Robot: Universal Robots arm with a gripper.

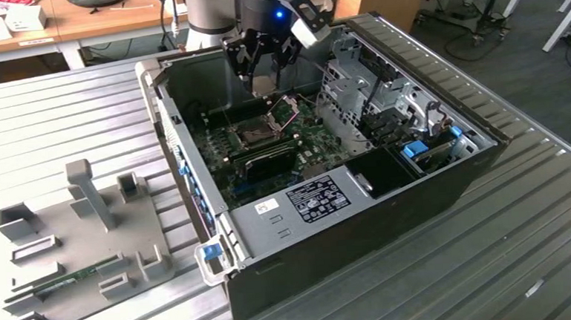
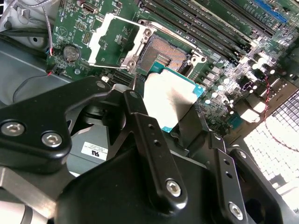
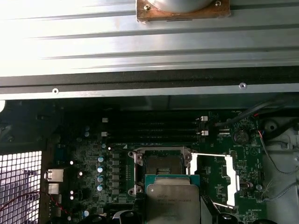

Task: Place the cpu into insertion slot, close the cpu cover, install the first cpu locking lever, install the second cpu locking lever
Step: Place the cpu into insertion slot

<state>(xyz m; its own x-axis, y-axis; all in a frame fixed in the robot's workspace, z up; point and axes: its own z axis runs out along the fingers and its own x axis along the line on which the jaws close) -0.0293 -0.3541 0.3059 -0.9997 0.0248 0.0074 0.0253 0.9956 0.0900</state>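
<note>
My gripper [image 1: 263,78] hangs inside the open computer case, shut on the cpu [image 2: 170,99], a thin square chip with a dull grey metal top. In the second wrist view the two black fingers [image 2: 140,119] clamp its opposite edges. The cpu [image 3: 173,199] hovers just beside and above the open insertion slot [image 3: 162,164], partly overlapping its edge. The cpu cover [image 3: 217,179], a silvery frame with an open window, is flipped up beside the slot [image 2: 163,53]. In the exterior view the cover [image 1: 285,112] stands open next to the slot [image 1: 247,136].
The black case [image 1: 369,222] lies on its side on a ridged metal table. Memory slots [image 3: 149,130] run beside the socket; a metal drive cage [image 1: 356,96] rises at the exterior view's right. A grey fixture plate [image 1: 82,232] lies at the exterior view's left.
</note>
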